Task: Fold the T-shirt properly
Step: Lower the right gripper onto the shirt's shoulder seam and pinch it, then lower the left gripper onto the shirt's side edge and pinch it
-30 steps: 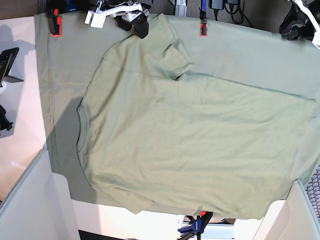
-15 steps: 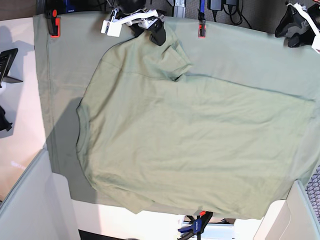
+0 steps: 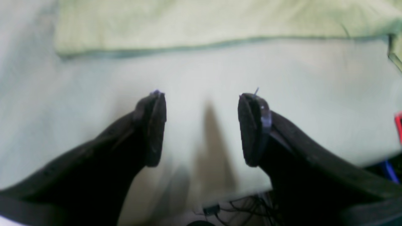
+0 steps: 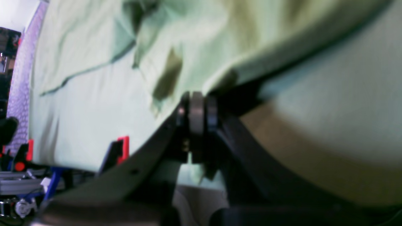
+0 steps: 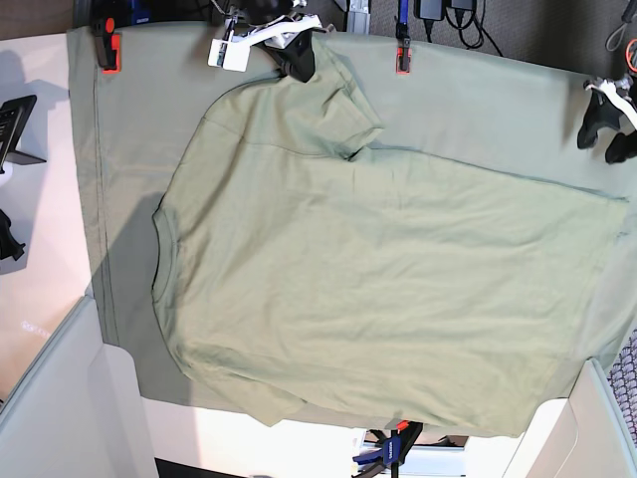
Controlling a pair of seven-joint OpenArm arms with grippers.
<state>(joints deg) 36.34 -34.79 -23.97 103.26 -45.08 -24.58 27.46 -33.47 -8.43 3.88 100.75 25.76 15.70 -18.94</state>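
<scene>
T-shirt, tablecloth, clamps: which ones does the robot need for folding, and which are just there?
For the job:
- T-shirt
- right gripper, shut on its sleeve
- left gripper, open

Just there:
- tablecloth
- orange clamps
- blue clamp

No text, label, brand, number or sign can be read in any of the three views. The pale sage-green cotton T-shirt bears no print, the larger flat green tablecloth carries no marking, and the orange clamps show no legible lettering at this sharpness.
</scene>
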